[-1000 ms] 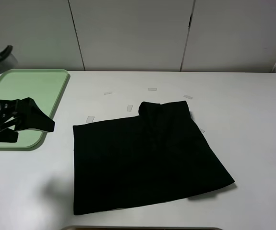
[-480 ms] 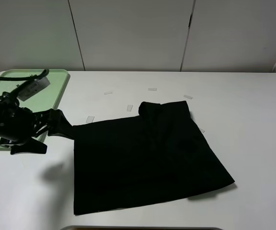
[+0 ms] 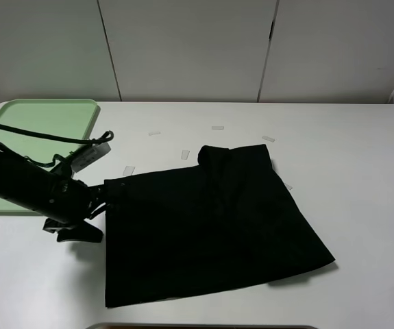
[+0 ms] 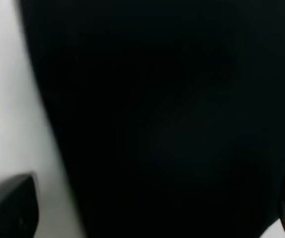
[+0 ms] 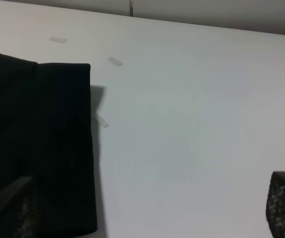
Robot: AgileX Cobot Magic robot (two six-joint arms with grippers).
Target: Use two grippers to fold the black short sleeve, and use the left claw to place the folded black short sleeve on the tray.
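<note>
The black short sleeve (image 3: 210, 226) lies flat on the white table, partly folded, with a doubled-over flap at its far edge (image 3: 234, 161). My left claw (image 3: 104, 195) reaches in from the left and sits low at the shirt's left edge, near the far left corner. In the left wrist view its two fingers (image 4: 8, 210) stand wide apart, and black cloth (image 4: 157, 99) fills the space under them; it is open. The right gripper (image 5: 147, 210) does not show in the high view. It is open, above bare table beside the shirt's right part (image 5: 43, 139). The pale green tray (image 3: 18, 116) is at the far left.
Several small white tape strips (image 3: 217, 127) (image 3: 129, 170) lie on the table beyond and beside the shirt, one close to the left claw. White cabinet doors stand behind the table. A dark rounded edge (image 3: 203, 326) shows along the near side.
The left arm has swung from over the tray's near corner rightward and down to the shirt's left edge. The shirt has not moved.
</note>
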